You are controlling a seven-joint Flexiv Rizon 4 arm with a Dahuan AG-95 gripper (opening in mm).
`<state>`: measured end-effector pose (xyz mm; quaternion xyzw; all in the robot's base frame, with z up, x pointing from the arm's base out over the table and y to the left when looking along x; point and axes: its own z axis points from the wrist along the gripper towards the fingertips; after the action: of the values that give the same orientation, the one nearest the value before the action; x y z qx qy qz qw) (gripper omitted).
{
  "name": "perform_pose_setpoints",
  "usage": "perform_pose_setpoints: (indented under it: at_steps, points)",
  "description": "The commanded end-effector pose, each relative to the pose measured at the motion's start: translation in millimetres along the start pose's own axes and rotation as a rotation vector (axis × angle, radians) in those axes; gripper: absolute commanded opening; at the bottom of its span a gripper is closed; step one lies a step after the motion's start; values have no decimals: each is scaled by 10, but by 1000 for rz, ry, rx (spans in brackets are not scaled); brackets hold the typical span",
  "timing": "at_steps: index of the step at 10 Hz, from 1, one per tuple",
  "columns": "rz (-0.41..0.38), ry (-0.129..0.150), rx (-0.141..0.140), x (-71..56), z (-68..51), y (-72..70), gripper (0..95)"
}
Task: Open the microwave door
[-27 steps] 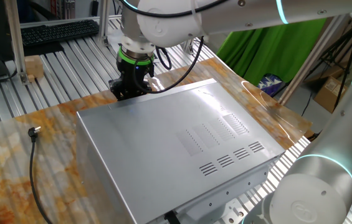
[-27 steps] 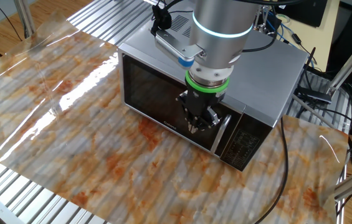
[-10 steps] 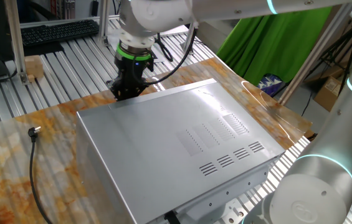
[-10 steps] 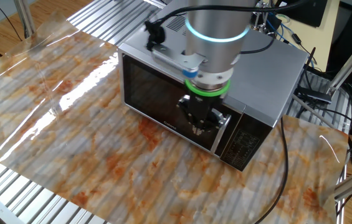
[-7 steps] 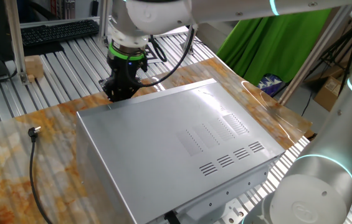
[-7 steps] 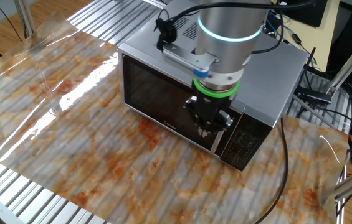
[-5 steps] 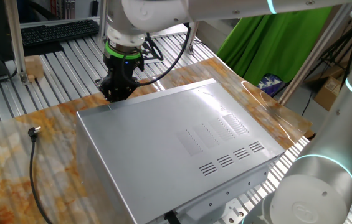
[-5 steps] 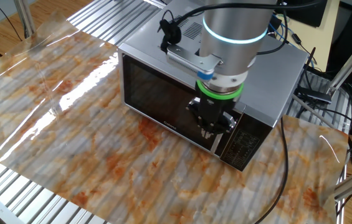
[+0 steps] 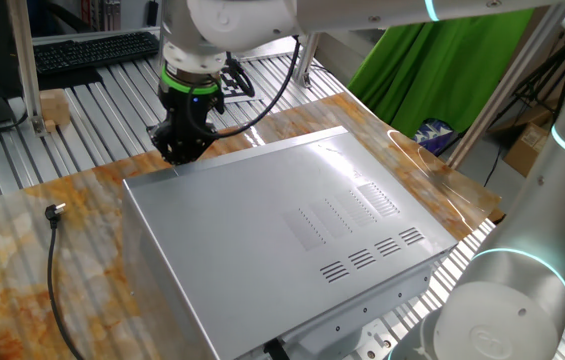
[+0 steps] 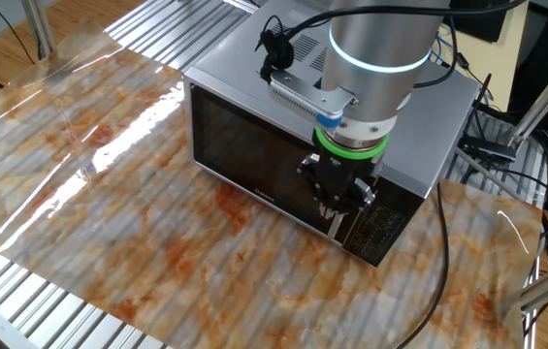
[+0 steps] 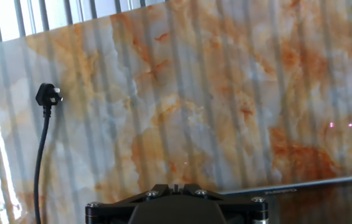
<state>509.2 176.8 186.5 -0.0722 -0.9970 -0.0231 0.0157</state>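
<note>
The big white-and-grey robot arm [image 10: 375, 44] comes in from above and bends straight down, its wrist with the glowing green ring [image 10: 353, 146] held vertical over the front of the silver box-shaped microwave [image 10: 351, 107]. The black end effector [image 10: 341, 201] points down at the surface, sitting right against the vertical silver door handle [image 10: 336, 225] near the dark keypad panel [image 10: 382, 228] at the right of the front face. Whether its fingers are apart or pinched on the handle, I cannot tell; the wrist body hides them (the hand view shows only the black housing [image 11: 176, 204] at the bottom edge).

The microwave door [image 10: 254, 155], a dark glossy panel with a silver-grey top rim, lies flush with the casing, shut. From the opposite side, the end effector [image 9: 180, 143] hangs just past the far corner of the flat silver top with vent slots [image 9: 282, 235].

The microwave stands on a marble-patterned orange and white surface [image 10: 109, 194]. A black power cord with its plug [image 11: 47, 95] lies loose on that surface, well apart from the door.
</note>
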Motion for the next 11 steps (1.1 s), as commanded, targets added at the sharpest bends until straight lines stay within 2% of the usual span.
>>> perform_pose_setpoints:
  at_steps: [1, 4, 7, 10, 11]
  points:
    - [11, -1, 2, -3, -14, 22, 190]
    - [33, -4, 3, 10, -30, 88, 190]
    - [21, 3, 6, 31, -48, 150, 190]
    - [0, 1, 32, 75, -54, 188, 190]
    - [-7, 9, 31, 96, -66, 181, 190]
